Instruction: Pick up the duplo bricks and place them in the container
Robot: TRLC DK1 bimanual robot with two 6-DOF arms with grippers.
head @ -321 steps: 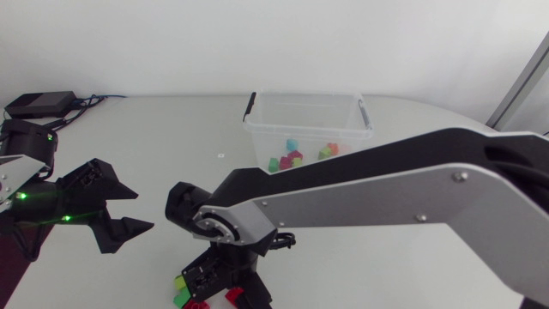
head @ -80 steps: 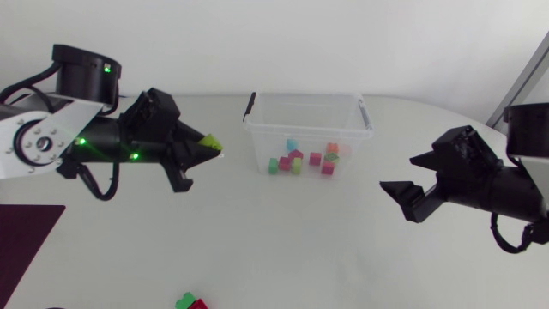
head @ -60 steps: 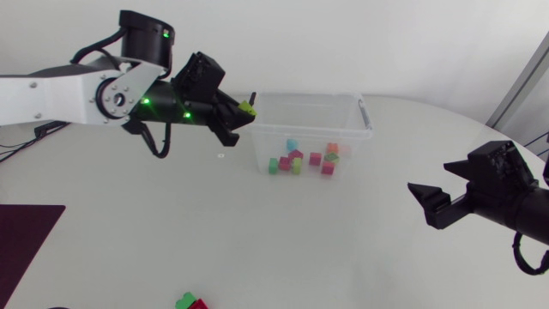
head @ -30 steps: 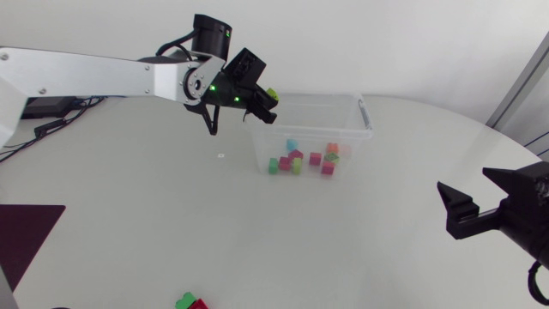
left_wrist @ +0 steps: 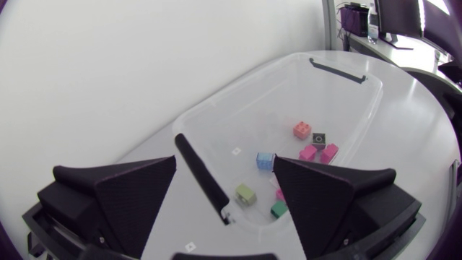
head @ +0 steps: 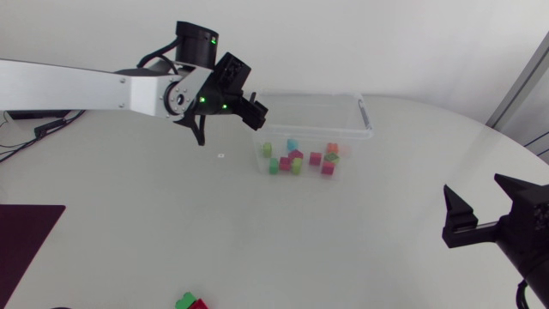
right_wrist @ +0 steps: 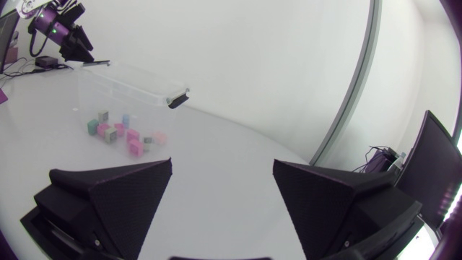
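Note:
The clear plastic container point(head: 343, 131) stands at the back middle of the table with several coloured duplo bricks inside. My left gripper point(head: 256, 113) hovers open over its left rim, nothing between the fingers. In the left wrist view the left gripper point(left_wrist: 224, 163) looks down into the container point(left_wrist: 238, 85), where a light green brick point(left_wrist: 245, 193) lies just below, next to blue, pink and orange ones. That light green brick point(head: 267, 149) lies apart at the left of the pile. A green brick point(head: 184, 301) and a red brick point(head: 200, 305) sit at the table's front edge. My right gripper point(head: 477, 196) stands open at the right.
A black latch handle point(left_wrist: 202, 177) lies along the container's left rim, below my left gripper. A dark purple mat point(head: 26, 232) covers the table's left front corner. In the right wrist view the container point(right_wrist: 137, 90) stands far ahead of the right gripper point(right_wrist: 222, 165).
My left gripper carried a light green brick to the container, opened, and the brick dropped inside. My right arm has drawn back to the right.

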